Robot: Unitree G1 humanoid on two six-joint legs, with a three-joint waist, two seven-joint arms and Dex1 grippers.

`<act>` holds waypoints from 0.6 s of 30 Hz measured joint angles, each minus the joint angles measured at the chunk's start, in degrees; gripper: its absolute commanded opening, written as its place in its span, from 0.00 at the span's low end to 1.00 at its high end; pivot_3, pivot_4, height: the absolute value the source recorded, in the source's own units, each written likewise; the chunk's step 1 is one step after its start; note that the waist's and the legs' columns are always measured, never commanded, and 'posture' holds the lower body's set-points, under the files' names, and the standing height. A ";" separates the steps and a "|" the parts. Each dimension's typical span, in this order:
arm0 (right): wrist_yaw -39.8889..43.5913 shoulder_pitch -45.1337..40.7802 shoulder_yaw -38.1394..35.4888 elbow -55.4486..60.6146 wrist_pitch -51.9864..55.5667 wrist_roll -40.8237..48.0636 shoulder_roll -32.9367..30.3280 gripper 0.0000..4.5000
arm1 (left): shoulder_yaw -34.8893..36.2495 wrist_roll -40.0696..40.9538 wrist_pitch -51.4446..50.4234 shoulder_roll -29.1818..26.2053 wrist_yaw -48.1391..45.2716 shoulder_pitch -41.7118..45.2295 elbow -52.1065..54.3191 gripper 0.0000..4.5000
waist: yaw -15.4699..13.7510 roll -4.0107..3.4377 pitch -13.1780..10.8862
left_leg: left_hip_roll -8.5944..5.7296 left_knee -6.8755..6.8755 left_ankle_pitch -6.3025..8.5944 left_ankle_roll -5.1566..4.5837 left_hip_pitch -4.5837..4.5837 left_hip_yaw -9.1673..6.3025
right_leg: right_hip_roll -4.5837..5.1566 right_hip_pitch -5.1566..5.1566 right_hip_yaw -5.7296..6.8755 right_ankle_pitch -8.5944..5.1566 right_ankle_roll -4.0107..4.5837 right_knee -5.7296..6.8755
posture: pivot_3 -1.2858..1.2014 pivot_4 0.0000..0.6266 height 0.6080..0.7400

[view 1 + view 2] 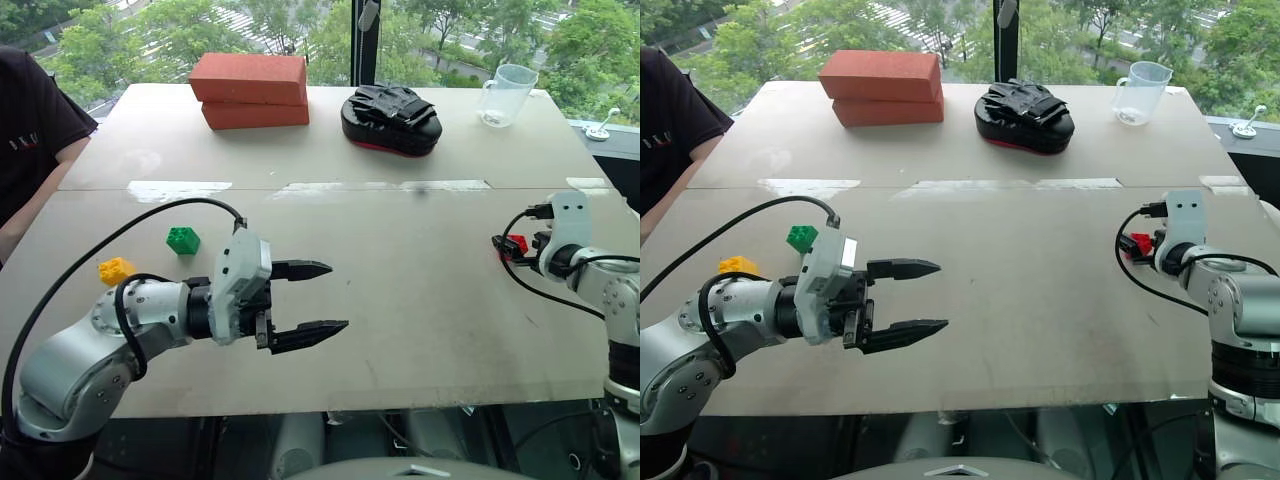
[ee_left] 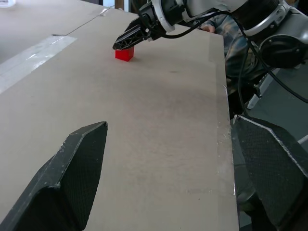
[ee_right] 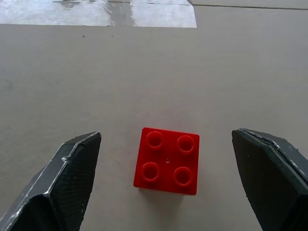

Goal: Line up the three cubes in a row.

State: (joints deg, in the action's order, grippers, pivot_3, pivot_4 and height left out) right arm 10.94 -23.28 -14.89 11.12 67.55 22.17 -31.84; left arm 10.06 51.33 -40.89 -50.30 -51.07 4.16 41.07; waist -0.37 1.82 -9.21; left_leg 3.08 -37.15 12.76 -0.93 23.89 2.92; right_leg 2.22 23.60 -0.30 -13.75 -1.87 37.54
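The right gripper [image 3: 166,185] is seen with its two black fingers spread wide to either side of the small red plastic studded cube [image 3: 167,161], without touching it. The left gripper [image 1: 312,300] is likewise held wide apart and empty above the bare grey tabletop [image 1: 400,280], pointing toward the robot's right. The cube's four studs, facing up, are made plain by the right wrist view, while the head views show it partly hidden behind the right gripper's fingers. No long axis can be given; the cube looks square. The small green studded cube [image 1: 183,240] and small yellow studded cube [image 1: 115,270] are found well apart from it on the left.
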 measured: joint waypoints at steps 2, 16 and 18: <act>-0.28 -0.24 1.05 -1.54 -0.02 -1.03 0.03 0.70 | -0.03 0.10 -0.07 -0.02 0.02 0.00 0.00 1.00 | 0.00 0.00 0.00 | 0.00 0.00 0.00 0.00 0.01 0.00 | -0.14 0.00 -0.23 0.00 0.00 0.02 | 0.52 0.24 1.00; 28.56 -0.29 11.58 0.08 -18.31 2.70 -8.53 0.29 | 2.93 -2.57 4.78 4.18 2.78 -7.31 0.61 1.00 | 1.21 -0.05 -0.04 | 0.08 0.05 0.01 -0.01 -0.06 0.06 | -0.25 0.02 -0.45 -0.01 -0.02 -0.02 | 0.52 0.24 1.00; 35.56 -3.55 16.59 -2.33 -23.19 1.63 -9.77 0.29 | 4.44 -3.37 5.63 3.66 2.12 -10.76 0.70 1.00 | 1.72 -0.03 -0.06 | 0.15 0.04 0.01 -0.01 -0.13 0.12 | -0.33 0.05 -0.53 -0.01 -0.01 0.00 | 0.52 0.24 1.00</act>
State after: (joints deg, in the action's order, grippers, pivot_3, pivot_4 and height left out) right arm 46.50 -26.82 1.70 8.80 44.36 23.80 -41.61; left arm 14.50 47.96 -35.26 -46.65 -48.95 -6.60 41.78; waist 1.35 1.79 -9.27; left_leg 3.23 -37.11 12.77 -0.94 23.76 3.05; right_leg 1.89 23.65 -0.83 -13.75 -1.88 37.54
